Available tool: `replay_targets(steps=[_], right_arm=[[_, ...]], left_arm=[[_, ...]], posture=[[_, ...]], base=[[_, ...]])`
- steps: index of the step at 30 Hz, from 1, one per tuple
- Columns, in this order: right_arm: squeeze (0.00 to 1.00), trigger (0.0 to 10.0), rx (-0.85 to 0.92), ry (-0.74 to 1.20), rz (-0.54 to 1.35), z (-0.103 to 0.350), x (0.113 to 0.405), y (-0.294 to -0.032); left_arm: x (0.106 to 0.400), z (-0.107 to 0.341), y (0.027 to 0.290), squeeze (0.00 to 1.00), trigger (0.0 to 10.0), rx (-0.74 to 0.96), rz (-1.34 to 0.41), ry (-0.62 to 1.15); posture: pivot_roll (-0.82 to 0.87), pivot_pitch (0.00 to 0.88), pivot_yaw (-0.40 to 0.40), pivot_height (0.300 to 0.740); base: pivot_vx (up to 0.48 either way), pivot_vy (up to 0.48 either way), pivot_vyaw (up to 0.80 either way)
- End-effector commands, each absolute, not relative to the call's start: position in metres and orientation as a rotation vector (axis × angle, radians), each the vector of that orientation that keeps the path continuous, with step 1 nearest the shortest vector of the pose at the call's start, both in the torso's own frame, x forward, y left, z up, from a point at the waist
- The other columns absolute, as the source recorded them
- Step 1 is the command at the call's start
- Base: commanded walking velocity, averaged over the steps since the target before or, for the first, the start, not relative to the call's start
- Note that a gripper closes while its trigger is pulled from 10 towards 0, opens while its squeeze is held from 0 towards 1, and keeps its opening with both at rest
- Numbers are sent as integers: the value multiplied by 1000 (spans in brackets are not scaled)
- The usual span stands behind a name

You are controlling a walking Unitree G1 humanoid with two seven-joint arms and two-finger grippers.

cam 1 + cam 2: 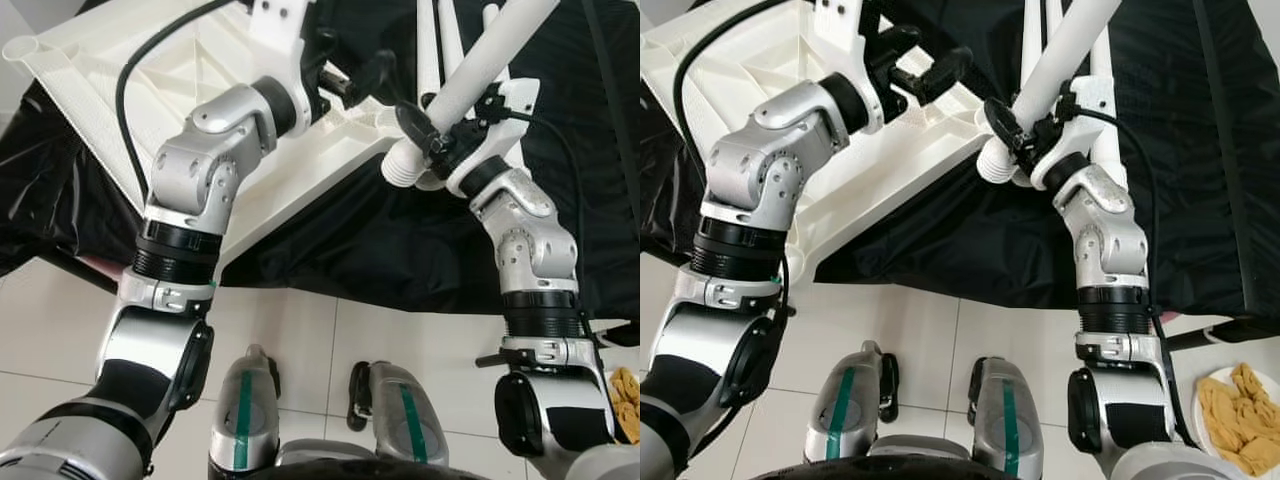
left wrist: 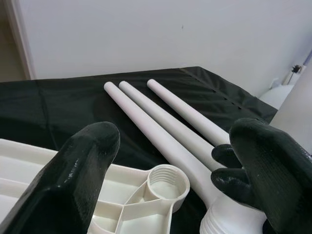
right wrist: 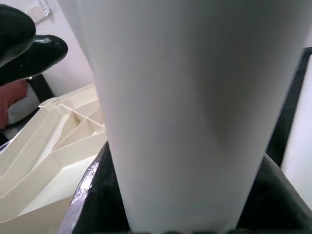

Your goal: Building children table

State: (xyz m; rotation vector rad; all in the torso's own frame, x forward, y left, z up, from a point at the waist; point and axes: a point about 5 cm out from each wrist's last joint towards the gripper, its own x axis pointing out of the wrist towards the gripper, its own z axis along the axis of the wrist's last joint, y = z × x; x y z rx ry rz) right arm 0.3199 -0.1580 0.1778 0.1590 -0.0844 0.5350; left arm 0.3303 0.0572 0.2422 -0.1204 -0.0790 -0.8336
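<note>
The white plastic table top (image 1: pixel 150 80) lies upside down on a black cloth (image 1: pixel 400 250), ribs showing. My left gripper (image 1: pixel 920 60) hovers open over its near corner, where a round threaded socket (image 2: pixel 168 181) sits between and just beyond the fingers. My right gripper (image 1: pixel 430 125) is shut on a white table leg (image 1: pixel 480 70). The leg slants up and away, and its threaded end (image 1: pixel 400 165) hangs just off that corner, apart from the socket. In the right wrist view the held leg (image 3: pixel 185 97) rises between the fingers.
Three more white legs (image 2: pixel 161 126) lie side by side on the cloth beyond the corner. A white basin with a crumpled yellow cloth (image 1: pixel 1240 415) sits on the tiled floor (image 1: pixel 330 350) at my right. My own legs stand below. A pale wall (image 2: pixel 170 34) rises behind the cloth.
</note>
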Motion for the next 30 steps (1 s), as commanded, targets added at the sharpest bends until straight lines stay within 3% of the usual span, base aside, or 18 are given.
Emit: replay_targets(steps=[1, 19, 20, 27, 28, 29, 30], right_arm=[[0, 10000, 161, -78, 575, 179, 318, -153], [0, 10000, 9, -15, 770, 179, 320, -147], [0, 10000, -7, -17, 778, 180, 320, -149], [0, 10000, -65, -4, 839, 183, 320, -152], [0, 10000, -74, 1, 859, 183, 319, -152], [0, 10000, -74, 1, 859, 183, 319, -152], [0, 10000, -101, 7, 903, 183, 318, -150]], left_arm=[[324, 251, 52, 0, 10000, -109, -875, -124], [296, 255, 27, 0, 10000, 67, -1253, -154], [294, 258, 26, 1000, 10000, 60, -1284, -151], [292, 268, 23, 1000, 10000, 39, -1344, -161], [291, 272, 22, 639, 10000, 32, -1360, -167], [291, 272, 22, 639, 10000, 32, -1360, -167], [290, 281, 18, 0, 10000, 25, -1397, -188]], posture=[[33, 0, -1, 740], [63, 16, -8, 740], [63, 14, -15, 740], [64, 12, -25, 740], [68, 13, -27, 740], [68, 13, -27, 740], [66, 13, -27, 740]], base=[[0, 0, 0], [0, 0, 0], [0, 0, 0], [0, 0, 0], [0, 0, 0], [0, 0, 0], [0, 0, 0]])
